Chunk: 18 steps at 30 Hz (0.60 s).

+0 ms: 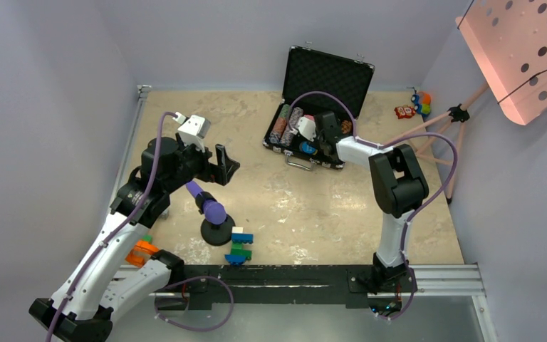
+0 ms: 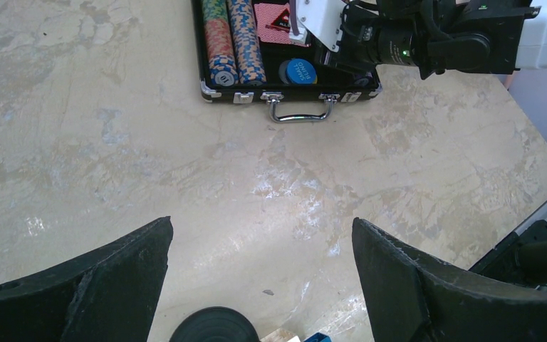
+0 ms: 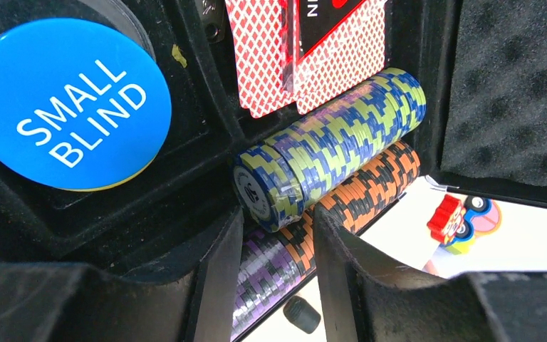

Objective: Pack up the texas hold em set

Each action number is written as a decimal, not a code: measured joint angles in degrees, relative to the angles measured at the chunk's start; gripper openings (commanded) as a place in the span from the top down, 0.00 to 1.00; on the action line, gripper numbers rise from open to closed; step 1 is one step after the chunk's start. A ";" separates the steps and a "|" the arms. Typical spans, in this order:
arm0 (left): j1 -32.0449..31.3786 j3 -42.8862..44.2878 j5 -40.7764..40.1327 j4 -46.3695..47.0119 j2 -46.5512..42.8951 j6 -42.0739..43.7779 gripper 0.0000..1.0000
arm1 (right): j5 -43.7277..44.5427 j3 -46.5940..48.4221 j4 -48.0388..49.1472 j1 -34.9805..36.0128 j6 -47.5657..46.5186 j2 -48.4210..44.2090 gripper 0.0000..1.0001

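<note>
The right arm's fingers (image 3: pixel 214 285) fill the bottom of its wrist view, set narrowly apart. The right gripper (image 3: pixel 278 217) straddles the near end of a blue-and-green chip roll (image 3: pixel 335 135) inside the black case (image 1: pixel 306 139) — whether the pads actually press on it, I cannot tell. That roll lies against an orange-and-black roll (image 3: pixel 374 182), with a purple roll (image 3: pixel 263 267) showing beneath the fingers, so it does not look seated yet. To do this step well, I would keep the roll level, press it down into its channel, let go only once it rests flat, then lift straight up so the chips do not fan out.

Sideways room is tight: the pink cards (image 3: pixel 292 50) and the blue small-blind button (image 3: pixel 71 107) sit just beside. The foam lid (image 3: pixel 520 85) stands upright behind, so the way out is upward.

The left gripper (image 2: pixel 260 228) hangs wide and empty over bare tabletop (image 2: pixel 114 142), well apart from the case. The purple-tipped object (image 1: pixel 214 212) and the toy-brick figure (image 1: pixel 241 246) stand near it — the open room lies between the two arms.
</note>
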 measured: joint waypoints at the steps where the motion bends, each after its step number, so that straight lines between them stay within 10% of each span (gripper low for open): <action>1: 0.00 0.00 0.00 -0.02 0.00 0.00 0.01 | -0.02 -0.17 0.26 -0.04 0.04 0.00 0.54; 18: 0.00 0.00 -0.07 0.04 -0.35 0.00 0.00 | -3.80 -8.39 1.44 -0.28 9.92 -17.20 0.35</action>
